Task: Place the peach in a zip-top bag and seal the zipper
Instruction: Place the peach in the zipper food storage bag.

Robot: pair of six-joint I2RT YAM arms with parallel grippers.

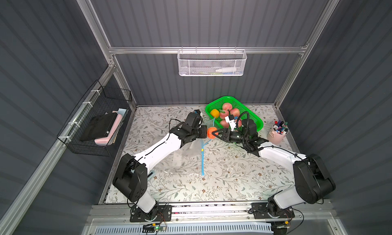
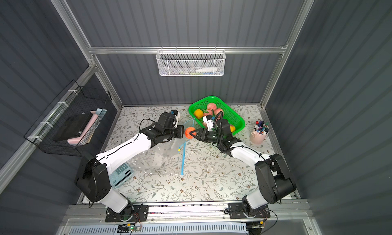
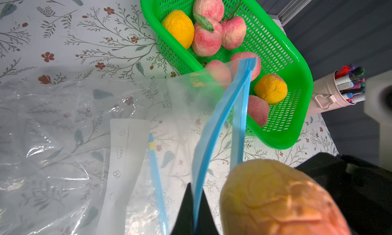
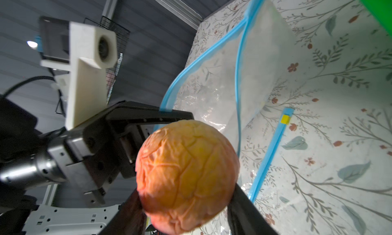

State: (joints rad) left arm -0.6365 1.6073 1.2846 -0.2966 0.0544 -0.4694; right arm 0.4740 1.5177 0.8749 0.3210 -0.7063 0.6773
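An orange-yellow, wrinkled peach hangs above the table with my right gripper shut on it. The clear zip-top bag lies mostly flat on the floral table. Its mouth is open, and one side of its blue zipper is lifted. My left gripper is shut on that raised strip. The other zipper strip lies on the table, with a small yellow slider on it. The peach sits right beside the left gripper, at the bag's raised mouth.
A green basket holding several pink and yellow peaches stands just behind the grippers. A pink cup of markers is at the right. A pale blue device lies under the left arm. Wire baskets hang on the left and back walls.
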